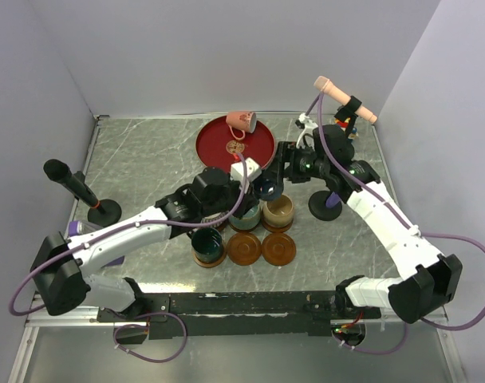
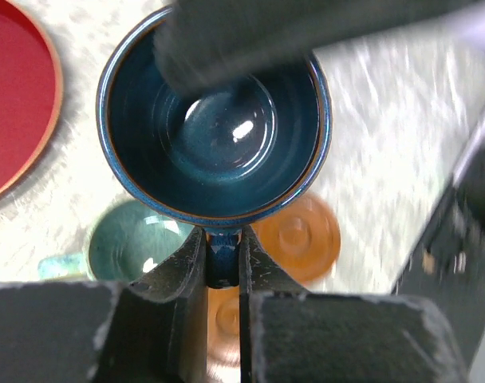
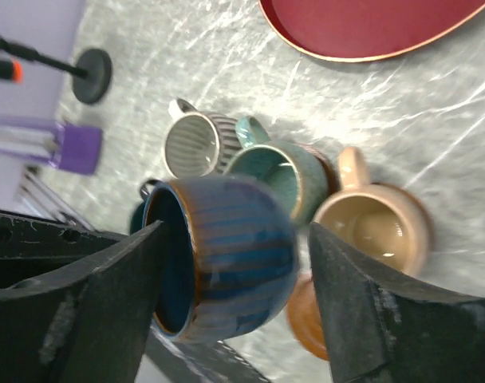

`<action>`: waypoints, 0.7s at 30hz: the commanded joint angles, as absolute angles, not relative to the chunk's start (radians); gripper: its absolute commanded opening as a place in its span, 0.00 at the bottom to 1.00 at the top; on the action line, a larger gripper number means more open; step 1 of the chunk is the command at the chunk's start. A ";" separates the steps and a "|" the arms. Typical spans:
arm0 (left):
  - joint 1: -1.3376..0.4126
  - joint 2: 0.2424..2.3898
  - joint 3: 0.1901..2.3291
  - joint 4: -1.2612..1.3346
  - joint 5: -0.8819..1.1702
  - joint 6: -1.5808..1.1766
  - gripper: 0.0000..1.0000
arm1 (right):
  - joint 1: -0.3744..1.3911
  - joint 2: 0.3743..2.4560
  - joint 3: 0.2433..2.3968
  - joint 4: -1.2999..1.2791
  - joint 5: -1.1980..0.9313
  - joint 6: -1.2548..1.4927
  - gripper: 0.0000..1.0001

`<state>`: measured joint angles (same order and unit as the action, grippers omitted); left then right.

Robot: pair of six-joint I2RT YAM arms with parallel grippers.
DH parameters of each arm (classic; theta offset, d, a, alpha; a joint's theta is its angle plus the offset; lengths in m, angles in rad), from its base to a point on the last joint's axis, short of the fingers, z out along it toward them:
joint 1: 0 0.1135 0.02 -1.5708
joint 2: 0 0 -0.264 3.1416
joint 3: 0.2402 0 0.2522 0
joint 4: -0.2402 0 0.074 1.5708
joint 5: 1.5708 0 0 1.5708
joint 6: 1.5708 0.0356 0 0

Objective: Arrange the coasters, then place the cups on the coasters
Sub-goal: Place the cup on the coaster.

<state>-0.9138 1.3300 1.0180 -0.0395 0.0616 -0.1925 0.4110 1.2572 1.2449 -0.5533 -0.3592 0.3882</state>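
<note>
Over grey tabletop [image 1: 147,159], pinching dark blue cup [image 2: 214,120] by handle with left end effector [image 2: 224,243], straddling it with spread right end effector [image 3: 236,239], risking pivot-out from thin pinch.

Grey marbled table [image 1: 147,159] I work on: red plate [image 1: 214,152] at back, two bare wooden coasters [image 1: 278,249] near, black microphone base [image 1: 105,211] left.

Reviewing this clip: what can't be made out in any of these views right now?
The grey cup: missing from the top view, covered by the left arm.
What the grey cup stands on: right wrist view, base hidden behind the teal cup and the blue cup.
Whether the right gripper touches the blue cup: left wrist view shows only a dark blur.
What lies under the blue cup held by the left gripper: left wrist view, the cup covers it.
</note>
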 commanded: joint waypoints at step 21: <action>-0.871 1.261 1.170 -0.334 0.468 0.192 0.01 | 0.508 1.261 1.304 -0.790 -0.422 0.017 0.59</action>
